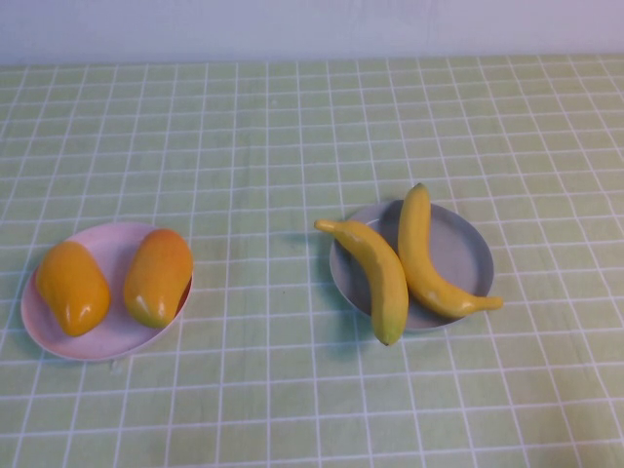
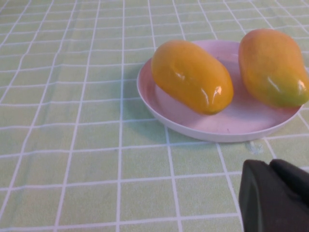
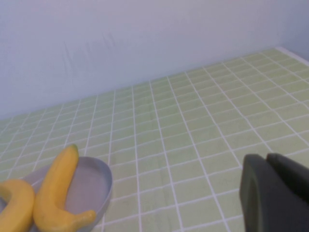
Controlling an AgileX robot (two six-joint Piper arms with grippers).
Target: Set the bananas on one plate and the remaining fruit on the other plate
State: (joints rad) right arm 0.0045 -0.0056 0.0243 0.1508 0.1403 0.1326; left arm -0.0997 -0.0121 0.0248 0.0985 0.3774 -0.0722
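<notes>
Although both arms are absent from the high view, the sorting appears complete. The bananas [image 1: 414, 263] lie side by side across the grey-blue plate [image 1: 468, 249], long axes running roughly from the table's far side toward the robot, the left one overhanging the near rim and its far tip overhanging the left rim. The mangoes [image 1: 117, 280] rest on the pink plate [image 1: 107, 341], apart from each other, long axes likewise running near to far. The two plates stand well apart on the green checked tablecloth [image 1: 292, 127], pink on the robot's left, grey-blue on its right.

The left gripper [image 2: 275, 195], seen only in its own wrist view, hangs above bare cloth just short of the pink plate's rim, its dark fingers pressed together and holding nothing; the mangoes lie beyond it, on the plate. The right gripper [image 3: 275, 193], likewise pressed together and empty, sits beside the grey-blue plate and clear of it, with the bananas off to one side. Each arm is nearer its own plate. By judgement, no fruit remains to be moved, so any coming move would be a withdrawal rather than a reach.
</notes>
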